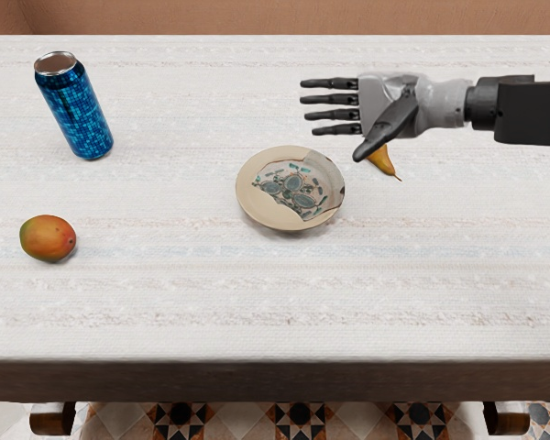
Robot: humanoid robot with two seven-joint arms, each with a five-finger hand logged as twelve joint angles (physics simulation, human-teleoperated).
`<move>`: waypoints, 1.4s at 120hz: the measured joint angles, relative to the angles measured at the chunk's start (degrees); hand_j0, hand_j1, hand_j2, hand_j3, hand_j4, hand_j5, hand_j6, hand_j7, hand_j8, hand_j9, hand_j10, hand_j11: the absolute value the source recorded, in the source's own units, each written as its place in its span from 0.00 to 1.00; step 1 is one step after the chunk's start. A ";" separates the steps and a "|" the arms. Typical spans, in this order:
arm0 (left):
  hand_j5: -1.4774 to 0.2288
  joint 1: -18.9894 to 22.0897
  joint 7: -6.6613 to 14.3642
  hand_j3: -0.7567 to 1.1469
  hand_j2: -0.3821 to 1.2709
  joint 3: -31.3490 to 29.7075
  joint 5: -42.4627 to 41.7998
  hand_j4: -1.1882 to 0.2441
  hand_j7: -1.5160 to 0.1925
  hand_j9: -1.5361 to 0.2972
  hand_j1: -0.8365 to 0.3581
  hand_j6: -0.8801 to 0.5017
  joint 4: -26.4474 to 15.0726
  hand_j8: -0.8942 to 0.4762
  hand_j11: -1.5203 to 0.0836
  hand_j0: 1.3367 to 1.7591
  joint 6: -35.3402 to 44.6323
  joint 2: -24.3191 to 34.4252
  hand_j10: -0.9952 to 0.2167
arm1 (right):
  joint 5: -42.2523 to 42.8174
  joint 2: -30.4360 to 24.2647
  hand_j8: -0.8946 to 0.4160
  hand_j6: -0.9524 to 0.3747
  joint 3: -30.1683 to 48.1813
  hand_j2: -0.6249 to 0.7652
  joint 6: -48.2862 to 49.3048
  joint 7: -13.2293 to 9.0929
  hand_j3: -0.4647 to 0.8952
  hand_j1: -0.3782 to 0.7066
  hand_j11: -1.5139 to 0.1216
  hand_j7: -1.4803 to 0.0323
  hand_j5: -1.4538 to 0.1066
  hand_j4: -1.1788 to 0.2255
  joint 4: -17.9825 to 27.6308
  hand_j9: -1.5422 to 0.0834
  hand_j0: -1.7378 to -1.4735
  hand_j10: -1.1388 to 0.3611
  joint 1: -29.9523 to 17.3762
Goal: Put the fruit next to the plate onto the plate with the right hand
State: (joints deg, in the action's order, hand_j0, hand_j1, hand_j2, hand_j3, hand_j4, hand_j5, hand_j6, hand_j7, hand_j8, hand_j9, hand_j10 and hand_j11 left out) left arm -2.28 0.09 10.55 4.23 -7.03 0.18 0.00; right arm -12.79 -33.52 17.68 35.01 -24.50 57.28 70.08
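The right hand (378, 105) is held spread, with nothing grasped. The fruit (382, 162) lies just under its thumb, the plate (242, 191) beside it, toward the fingertips. If the fingers are closed off-centre, the tapered fruit could be squeezed out and rolled away.

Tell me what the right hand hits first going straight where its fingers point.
Likely the blue can; the right hand points toward the picture's left, its line passing behind the plate. Depth unclear.

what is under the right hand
A yellowish fruit lies on the table just right of the plate. Only its tapered end shows; the open right hand covers the rest.
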 joint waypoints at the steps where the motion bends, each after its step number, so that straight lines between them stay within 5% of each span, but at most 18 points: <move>1: 0.85 0.00 0.00 0.40 0.23 0.00 0.00 0.82 0.87 0.82 0.97 0.62 0.00 0.64 0.93 0.76 0.00 0.00 0.80 | 0.00 0.00 0.68 0.72 0.00 0.45 0.00 -0.04 0.34 0.03 0.93 0.98 0.93 0.84 0.00 0.95 0.30 0.76 -0.02; 33: 0.85 0.00 0.00 0.40 0.23 0.00 0.00 0.82 0.87 0.82 0.97 0.62 0.00 0.64 0.93 0.76 0.00 0.00 0.80 | 6.60 0.06 0.68 0.72 1.01 0.45 -2.20 -0.02 0.34 0.03 0.93 0.98 0.93 0.84 -0.94 0.95 0.30 0.76 0.45; 55: 0.85 0.00 0.00 0.40 0.23 0.00 0.00 0.82 0.87 0.82 0.97 0.62 0.00 0.64 0.93 0.76 0.00 0.00 0.80 | 23.94 4.74 0.68 0.72 2.54 0.45 -23.29 0.26 0.34 0.03 0.93 0.98 0.93 0.84 -0.91 0.95 0.30 0.76 0.67; 73: 0.85 0.00 0.00 0.40 0.23 0.00 -0.01 0.82 0.87 0.82 0.97 0.62 0.00 0.64 0.93 0.76 0.00 0.00 0.80 | 29.97 6.20 0.68 0.72 1.63 0.45 -33.74 0.00 0.34 0.03 0.93 0.98 0.93 0.84 -1.23 0.95 0.30 0.76 1.03; 84: 0.85 0.01 0.00 0.40 0.23 0.00 -0.01 0.82 0.87 0.82 0.97 0.62 0.00 0.64 0.93 0.76 0.00 0.00 0.80 | 32.28 7.06 0.68 0.72 -1.00 0.45 -39.48 -1.44 0.34 0.03 0.93 0.98 0.93 0.84 -1.62 0.95 0.30 0.76 1.87; 96: 0.85 0.00 0.00 0.40 0.23 0.00 -0.01 0.82 0.87 0.82 0.97 0.62 0.00 0.64 0.93 0.76 0.00 0.00 0.80 | 34.87 7.99 0.68 0.72 -2.24 0.45 -43.97 -5.90 0.34 0.03 0.93 0.98 0.93 0.84 -2.52 0.95 0.30 0.76 2.19; 111: 0.85 0.00 0.00 0.40 0.23 0.00 -0.01 0.82 0.87 0.82 0.97 0.62 0.00 0.64 0.93 0.76 0.00 0.00 0.80 | 36.90 12.04 0.68 0.72 -4.85 0.45 -47.64 -9.10 0.34 0.03 0.93 0.98 0.93 0.84 -7.54 0.95 0.30 0.76 2.40; 136: 0.85 0.00 0.00 0.40 0.23 0.00 -0.01 0.82 0.87 0.82 0.97 0.62 0.00 0.64 0.93 0.76 0.00 0.00 0.80 | 38.20 15.43 0.67 0.71 -6.23 0.45 -50.15 -10.31 0.34 0.04 0.92 0.97 0.92 0.83 -10.70 0.94 0.30 0.75 2.52; 168: 0.85 0.00 0.00 0.40 0.23 0.00 -0.01 0.82 0.87 0.82 0.97 0.62 0.00 0.64 0.93 0.76 0.00 0.00 0.80 | 39.94 18.73 0.57 0.61 -7.95 0.43 -56.39 -10.49 0.34 0.19 0.81 0.85 0.81 0.74 -12.02 0.83 0.30 0.66 2.46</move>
State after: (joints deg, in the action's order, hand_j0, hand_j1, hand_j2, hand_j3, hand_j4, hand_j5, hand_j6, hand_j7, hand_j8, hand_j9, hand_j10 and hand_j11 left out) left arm -2.29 0.09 10.55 4.22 -7.03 0.18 0.00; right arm 27.16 -14.79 9.73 -21.38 -34.99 45.27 72.54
